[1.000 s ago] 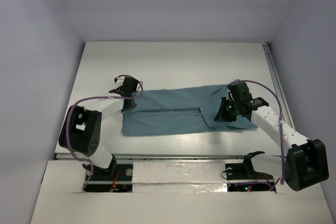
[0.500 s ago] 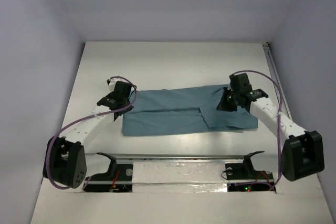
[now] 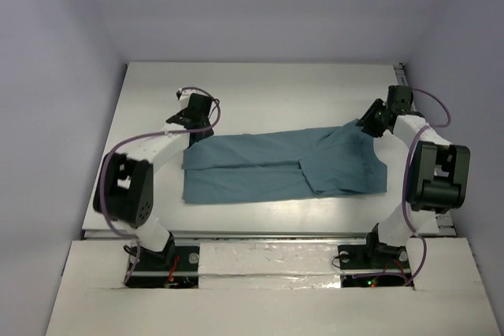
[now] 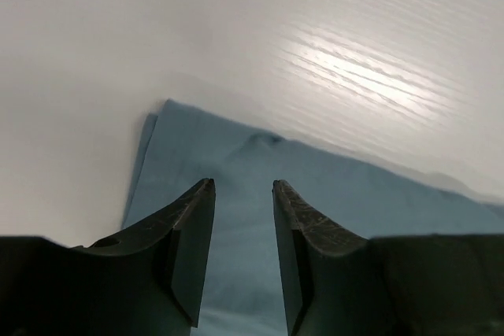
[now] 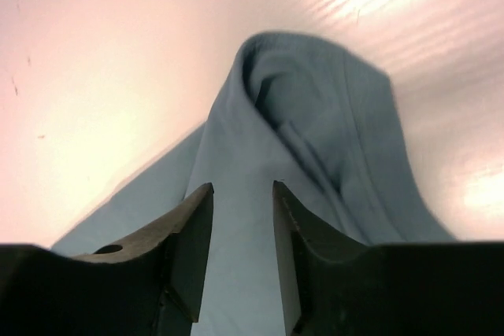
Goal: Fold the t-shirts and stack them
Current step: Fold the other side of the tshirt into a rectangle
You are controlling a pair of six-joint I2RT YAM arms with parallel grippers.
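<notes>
**Both grippers open at the far corners**

You've released. The left gripper (image 4: 242, 190) now sits just past the far left corner of the t-shirt (image 3: 268, 169), its jaws apart with nothing between them; the wrist view shows only flat cloth beneath the tips. Half a second ago it was down at the middle of the shirt's left end.

Same on the other side. The right gripper (image 5: 242, 190) is over the shirt's far right corner, and its jaws stand apart and empty too. That arm has swung toward the far side of the table.

The shirt lies on the table (image 3: 260, 92) as a long band. Its left part lies smooth, and a folded flap lies across its right part. Notice the far right corner, where the cloth has been left standing in a raised fold (image 5: 315, 92) pointing at the right gripper instead of lying flat.

This reads to me as a fold just laid down, with the lengthwise folds still ahead of you. That bunched corner probably wants smoothing first, or the next fold could come out crooked.
</notes>
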